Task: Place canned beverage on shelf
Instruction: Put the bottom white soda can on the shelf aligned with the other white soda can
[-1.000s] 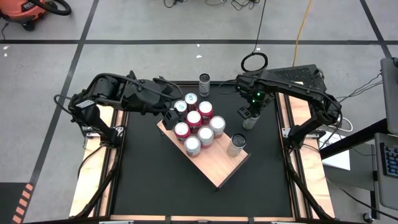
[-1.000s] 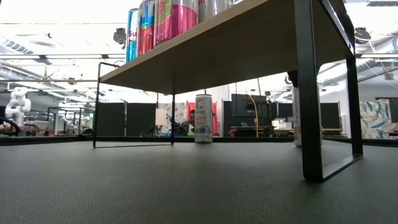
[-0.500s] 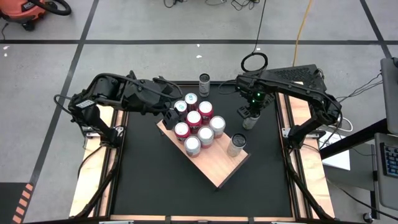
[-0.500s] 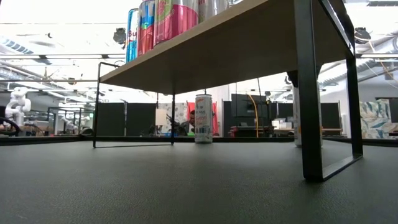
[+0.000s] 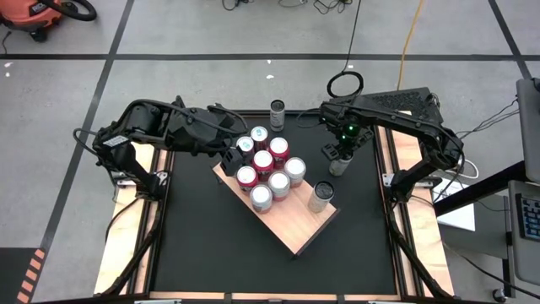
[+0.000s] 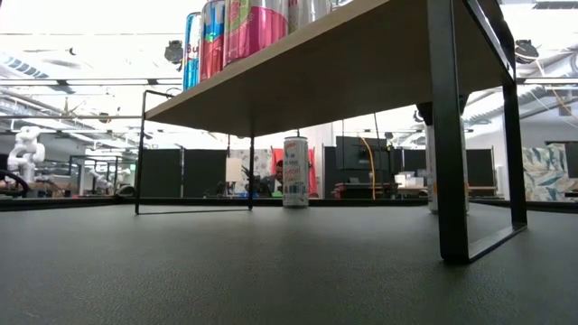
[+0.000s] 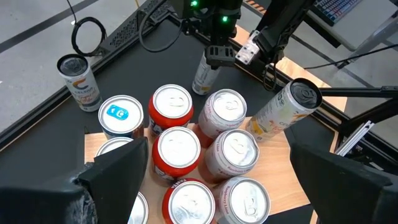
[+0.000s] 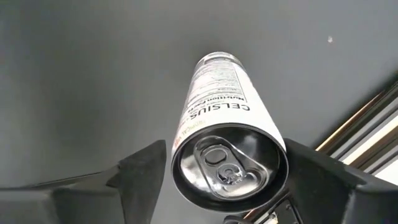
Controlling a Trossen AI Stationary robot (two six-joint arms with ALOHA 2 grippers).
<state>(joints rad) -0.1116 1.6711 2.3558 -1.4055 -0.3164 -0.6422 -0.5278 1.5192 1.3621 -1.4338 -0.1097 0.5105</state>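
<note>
Right of centre in the high view, the right gripper (image 5: 340,157) has its jaws closed against both sides of a slim white Celsius can (image 8: 227,124), which stands upright on the black matte desk (image 5: 202,245), just off the shelf's upper right side. The shelf (image 5: 295,232), a pale wood slab with visible grain on thin black metal legs, lies diagonally mid-frame. It carries ten cans: a tight cluster of nine (image 5: 263,160) with red, silver and blue tops, and a yellowish can (image 5: 321,197) standing apart. One more can (image 5: 278,110) stands alone at the desk's upper edge. The left gripper (image 5: 235,158) hovers at the cluster's upper left, jaws spread wide and empty.
</note>
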